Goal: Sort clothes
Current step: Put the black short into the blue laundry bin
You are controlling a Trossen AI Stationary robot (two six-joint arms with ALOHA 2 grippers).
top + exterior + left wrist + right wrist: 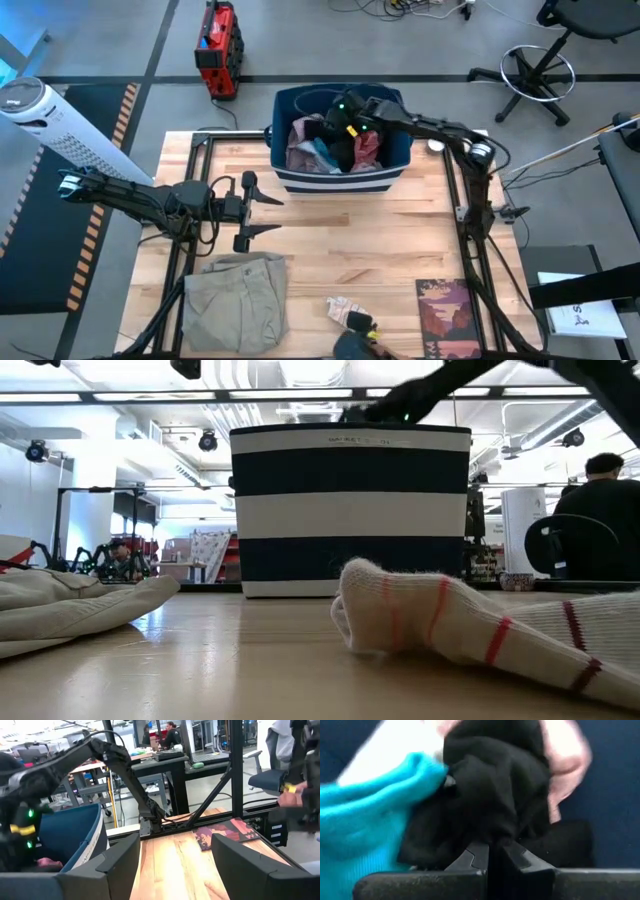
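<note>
A navy bin with white stripes stands at the table's far middle. It holds teal, pale pink, maroon and white pieces. My right gripper reaches into the bin, shut on a black piece. My left gripper hovers open over the table left of the bin, holding nothing. Khaki trousers lie flat at the near left. A pale sock with red stripes lies near the front edge. My right gripper pinches a bunched part of the black piece between its two shut fingers. The fingers slant downward into the bin from the table's right side. The cloth bulges out beyond the fingertips over the teal and pink pieces; I cannot tell whether it rests on them.
A dark red patterned booklet lies at the near right. Something black sits at the front edge beside the sock. Bare wood stretches between the bin and the trousers. A metal frame borders the table.
</note>
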